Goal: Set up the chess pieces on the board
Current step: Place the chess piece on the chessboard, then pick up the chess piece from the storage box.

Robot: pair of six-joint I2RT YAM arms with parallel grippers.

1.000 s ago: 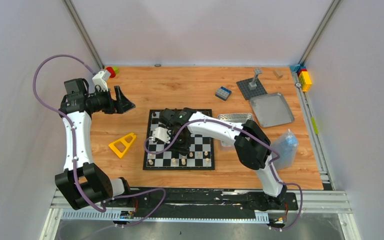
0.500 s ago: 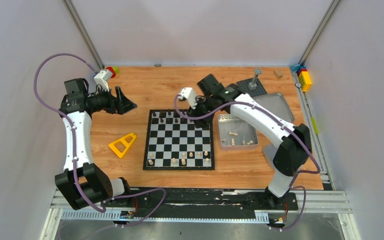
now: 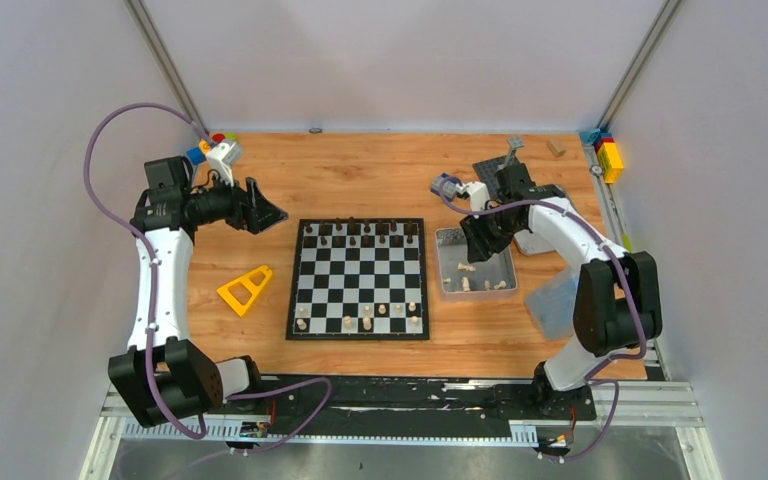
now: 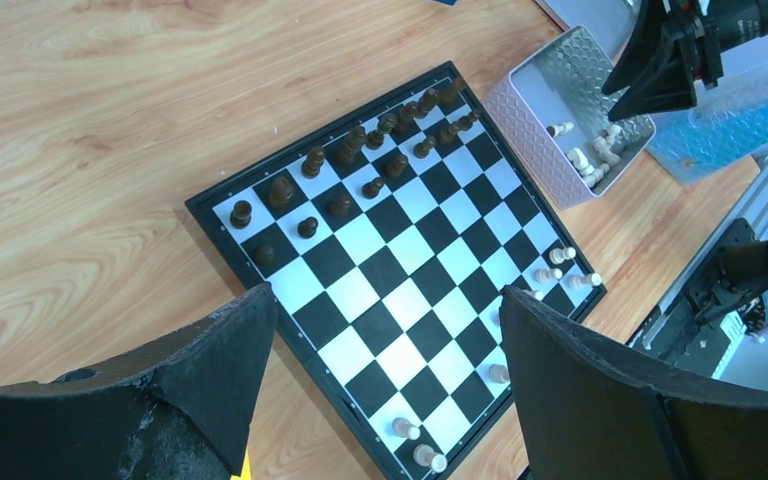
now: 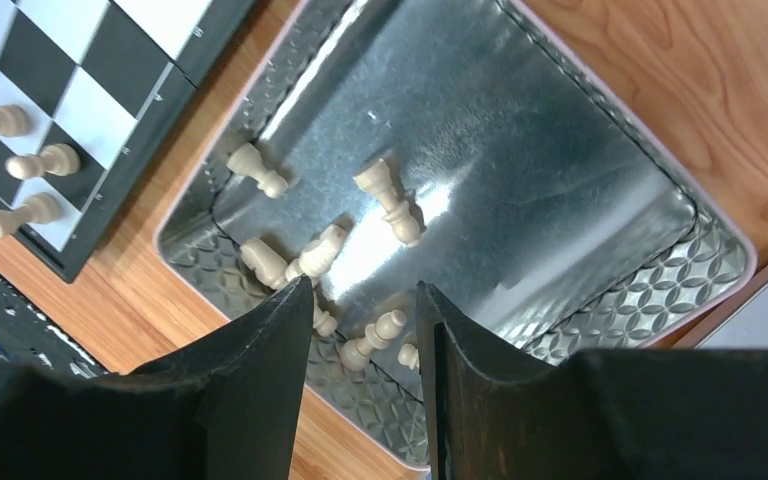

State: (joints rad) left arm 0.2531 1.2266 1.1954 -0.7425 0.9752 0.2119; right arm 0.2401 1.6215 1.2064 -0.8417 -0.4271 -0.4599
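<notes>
Both empty: left end effector [image 3: 268, 218] gapes near the board [image 3: 358, 285]; right end effector [image 5: 365, 292], parted, points down over the tin [image 5: 610, 285].

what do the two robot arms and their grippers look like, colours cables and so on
Both arms look alike: white moulded links on the left arm and right arm, bulky black joints. A thin purple cable loops along each. A small white camera block sits at each wrist. The left gripper and right gripper have matte black wedge-shaped fingers.

A lab test cell: white enclosure walls [image 3: 390, 60], aluminium-railed table [image 3: 360, 170].
</notes>
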